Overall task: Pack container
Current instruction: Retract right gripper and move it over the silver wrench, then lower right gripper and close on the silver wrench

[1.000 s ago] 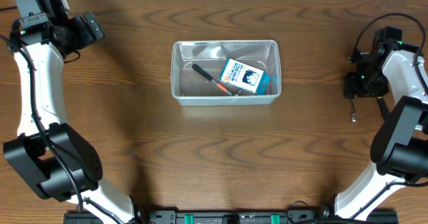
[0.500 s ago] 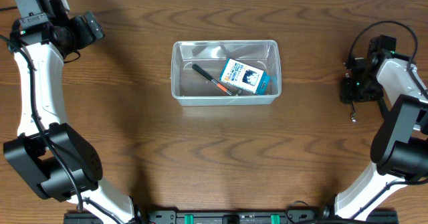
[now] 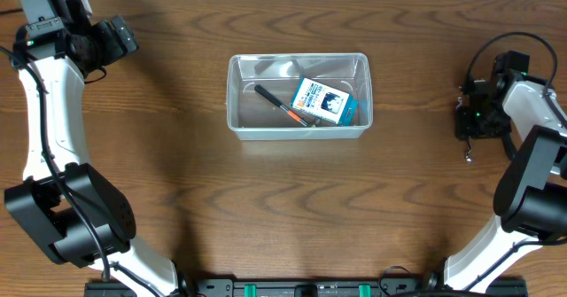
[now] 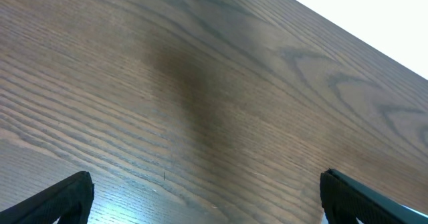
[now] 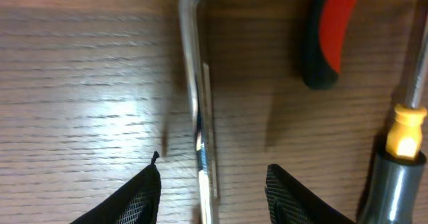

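The clear plastic container [image 3: 237,120] stands mid-table and holds a black and orange pen [image 3: 282,106] and a small blue-and-white box [image 3: 322,102]. At the right edge my right gripper [image 3: 476,124] points down over loose tools. In the right wrist view this right gripper [image 5: 212,180] is open, and a silver hex key [image 5: 196,83] lies on the wood between its fingers [image 5: 137,197], touching neither. My left gripper [image 3: 120,35] is at the far left corner; in the left wrist view the left gripper [image 4: 206,184] is wide open over bare wood.
A red-and-black tool handle [image 5: 331,30] and a grey-handled screwdriver with a yellow collar [image 5: 401,140] lie right of the hex key. A thin metal tool end [image 3: 468,152] shows below the right gripper. The table's far edge [image 4: 374,43] runs close behind the left gripper.
The right gripper has moved slightly down, settling over the tools. The left arm and the container's contents have not moved.
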